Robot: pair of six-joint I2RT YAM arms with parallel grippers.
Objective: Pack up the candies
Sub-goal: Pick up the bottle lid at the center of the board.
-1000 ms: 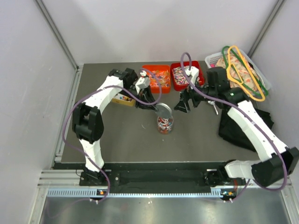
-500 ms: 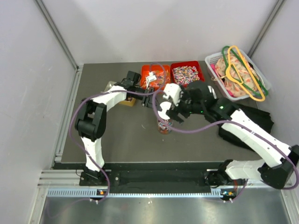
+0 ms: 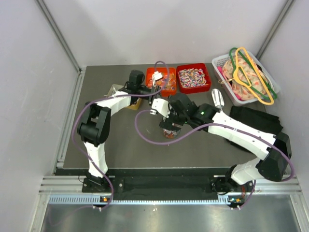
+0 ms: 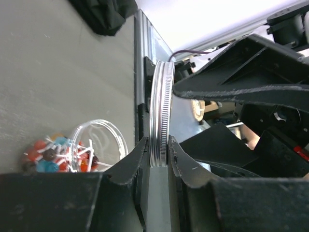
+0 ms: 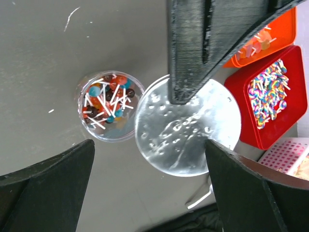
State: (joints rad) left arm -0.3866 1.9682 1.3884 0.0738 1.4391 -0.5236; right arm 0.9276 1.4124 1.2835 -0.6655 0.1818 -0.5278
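Observed: a clear jar (image 5: 81,94) stands upright and uncapped on the grey surface (image 5: 48,48), partly filled with the candies (image 5: 108,104). More wrapped sweets lie in the red tray (image 3: 193,91) at the far side, well apart from the jar.

Left arm: its fingers (image 4: 128,164) are drawn narrow and pinch a round metal lid (image 4: 161,111) by its rim. The lid stands on edge in the wrist view and hangs just beside the jar mouth, not over it.

Right arm: its fingers (image 5: 48,183) are spread wide and hold nothing. They hover above the jar and the lid, with both seen between them.

Risks noted:
- The lid is gripped only at a short stretch of rim. I judge it could pivot or slip out if it is bumped or tilted quickly.
- Both arms crowd the same spot. A small error in approach could make the right fingers strike the left fingers or the lid.
- The jar is light and unrestrained. A side knock could tip it and scatter the sweets.
- A lid lowered off-centre or tilted could catch on the rim and not seat.
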